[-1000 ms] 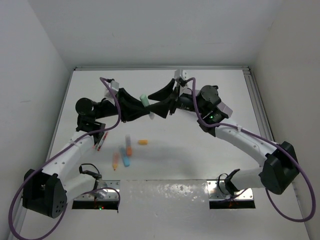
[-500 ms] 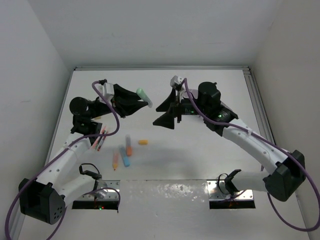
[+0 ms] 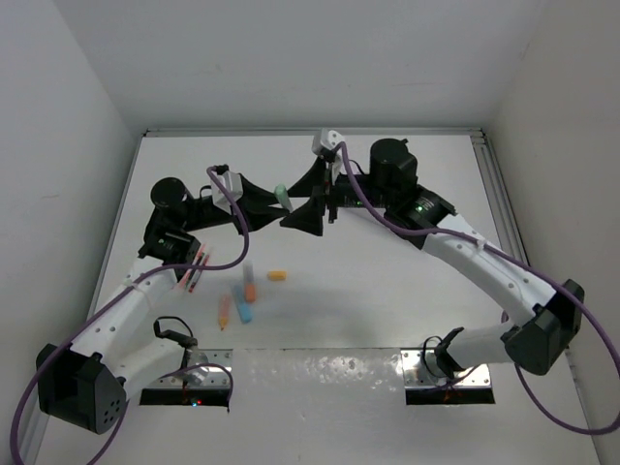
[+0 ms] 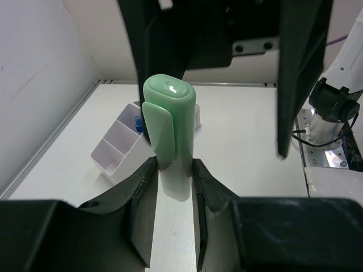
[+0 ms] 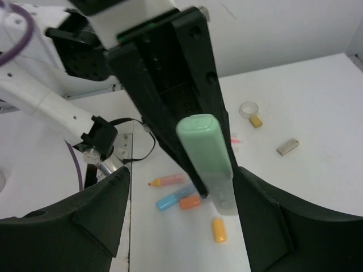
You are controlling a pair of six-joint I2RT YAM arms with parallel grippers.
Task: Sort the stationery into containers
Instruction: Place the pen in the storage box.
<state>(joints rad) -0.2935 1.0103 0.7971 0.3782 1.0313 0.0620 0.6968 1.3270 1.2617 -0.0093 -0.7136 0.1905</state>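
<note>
My left gripper (image 3: 274, 201) is shut on a pale green marker (image 3: 281, 197) and holds it in the air above the middle of the table. In the left wrist view the marker (image 4: 169, 130) stands up between my fingers (image 4: 142, 187). My right gripper (image 3: 294, 205) faces it, open wide, with one jaw on each side of the marker's free end (image 5: 207, 156) and not touching it. The white organizer (image 4: 122, 150), with a blue-capped item in one compartment, shows only in the left wrist view. The arms hide it in the top view.
On the table below lie an orange capsule eraser (image 3: 277, 275), an orange marker (image 3: 250, 289), a blue marker (image 3: 242, 310), a pink pencil-shaped piece (image 3: 225, 310) and pink pens (image 3: 197, 268) by the left arm. A tape ring (image 5: 248, 109) and a grey eraser (image 5: 287, 147) lie further off.
Half a second ago the grippers were apart. The left has brought the green marker right and lower, and the open right gripper has moved left until its jaws flank the marker.
</note>
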